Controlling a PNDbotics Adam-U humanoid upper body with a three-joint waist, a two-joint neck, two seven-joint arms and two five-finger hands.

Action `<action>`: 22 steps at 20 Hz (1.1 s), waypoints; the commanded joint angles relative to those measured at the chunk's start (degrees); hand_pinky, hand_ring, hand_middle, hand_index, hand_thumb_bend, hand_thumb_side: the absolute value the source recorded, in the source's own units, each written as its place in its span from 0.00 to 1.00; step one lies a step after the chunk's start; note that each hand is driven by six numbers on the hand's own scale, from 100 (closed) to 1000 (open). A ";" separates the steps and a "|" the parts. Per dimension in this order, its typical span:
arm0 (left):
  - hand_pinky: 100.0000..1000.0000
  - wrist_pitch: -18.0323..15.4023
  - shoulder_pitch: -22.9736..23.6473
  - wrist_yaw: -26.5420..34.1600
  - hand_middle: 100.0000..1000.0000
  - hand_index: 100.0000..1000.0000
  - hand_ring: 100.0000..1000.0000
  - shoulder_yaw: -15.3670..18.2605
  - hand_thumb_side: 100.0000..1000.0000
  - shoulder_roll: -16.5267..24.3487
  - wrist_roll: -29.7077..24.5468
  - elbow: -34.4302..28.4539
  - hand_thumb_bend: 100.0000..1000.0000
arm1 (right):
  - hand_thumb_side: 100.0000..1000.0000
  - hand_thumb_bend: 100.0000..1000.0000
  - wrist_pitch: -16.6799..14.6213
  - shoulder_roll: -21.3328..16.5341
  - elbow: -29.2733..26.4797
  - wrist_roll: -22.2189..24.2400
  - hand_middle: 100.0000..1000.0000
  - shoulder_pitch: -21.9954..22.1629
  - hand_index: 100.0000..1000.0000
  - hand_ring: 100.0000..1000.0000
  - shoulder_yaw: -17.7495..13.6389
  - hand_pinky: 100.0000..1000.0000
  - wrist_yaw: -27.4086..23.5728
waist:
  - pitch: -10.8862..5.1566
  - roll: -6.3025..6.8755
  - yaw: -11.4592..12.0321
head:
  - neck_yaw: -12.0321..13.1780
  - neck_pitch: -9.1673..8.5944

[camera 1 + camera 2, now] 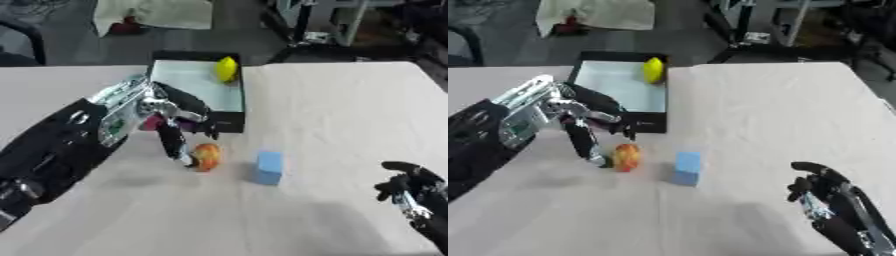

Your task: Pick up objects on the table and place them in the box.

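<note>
The left arm (61, 145) reached in from the lower left, its left hand (171, 116) angled downward with fingers (174, 142) extended and spread. The right hand (822, 187) rested idle near the lower right corner, fingers relaxed and slightly bent, pointing roughly level.

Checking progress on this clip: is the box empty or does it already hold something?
Not empty. A yellow object lies inside the box at its far right corner; the rest of its pale floor is bare.

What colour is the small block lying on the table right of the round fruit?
Light blue block, clearest in the left eye view.
</note>
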 commanded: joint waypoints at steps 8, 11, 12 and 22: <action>0.57 -2.32 1.57 -9.34 0.57 0.73 0.48 1.50 0.18 -1.06 7.69 -0.80 0.23 | 0.41 0.00 -0.05 -0.91 -0.76 0.18 0.23 -0.58 0.74 0.41 -0.11 0.65 -0.28 | -0.70 -0.16 -0.24 | -0.15 -0.11; 0.59 -2.91 2.09 -12.70 0.59 0.75 0.50 1.47 0.20 -1.44 11.04 -1.13 0.26 | 0.41 0.00 -0.05 -0.90 -0.78 0.19 0.23 -0.59 0.74 0.41 -0.10 0.65 -0.33 | -0.69 -0.23 -0.30 | -0.19 -0.11; 0.62 -3.18 2.20 -13.74 0.62 0.77 0.53 1.45 0.22 -1.41 12.00 -1.11 0.28 | 0.41 0.00 -0.06 -0.91 -0.80 0.17 0.23 -0.59 0.74 0.41 -0.12 0.65 -0.36 | -0.70 -0.24 -0.32 | -0.19 -0.11; 0.77 -6.57 2.17 -18.92 0.82 0.88 0.76 1.51 0.28 -1.75 8.94 1.21 0.33 | 0.41 0.00 -0.06 -0.97 -0.80 0.16 0.23 -0.67 0.74 0.41 -0.20 0.65 -0.46 | -0.76 -0.20 -0.44 | -0.29 -0.11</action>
